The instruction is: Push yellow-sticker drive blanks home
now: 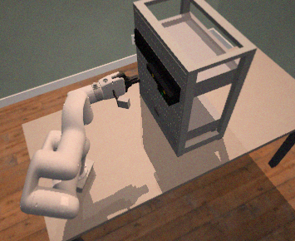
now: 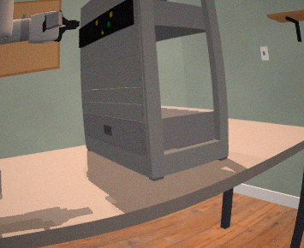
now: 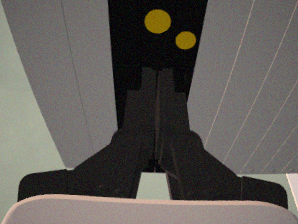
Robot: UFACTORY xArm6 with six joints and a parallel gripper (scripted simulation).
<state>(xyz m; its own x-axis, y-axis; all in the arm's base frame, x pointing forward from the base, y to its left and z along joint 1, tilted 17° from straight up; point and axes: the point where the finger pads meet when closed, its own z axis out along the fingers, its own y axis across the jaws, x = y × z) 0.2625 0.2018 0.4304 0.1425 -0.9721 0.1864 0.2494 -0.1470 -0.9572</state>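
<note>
The grey rack (image 1: 191, 89) (image 2: 115, 107) (image 3: 60, 63) stands on the table, with the black storage chassis (image 1: 158, 71) (image 2: 122, 14) (image 3: 133, 3) near its top. In the exterior view the chassis front shows three yellow stickers (image 2: 97, 22) (image 2: 110, 14) (image 2: 102, 32) and a green sticker (image 2: 108, 24). The wrist view shows two of the yellow stickers (image 3: 157, 20) (image 3: 185, 40). My gripper (image 1: 134, 80) (image 2: 74, 24) (image 3: 155, 88) is shut and empty. It points level at the chassis front, close to its left end. I cannot tell whether the tips touch it.
The table (image 1: 253, 108) (image 2: 50, 180) carries the rack and my arm's base (image 1: 84, 174). Blank grey panels (image 2: 110, 73) fill the rack front below the chassis. A wall shelf (image 2: 292, 16) hangs at the far right.
</note>
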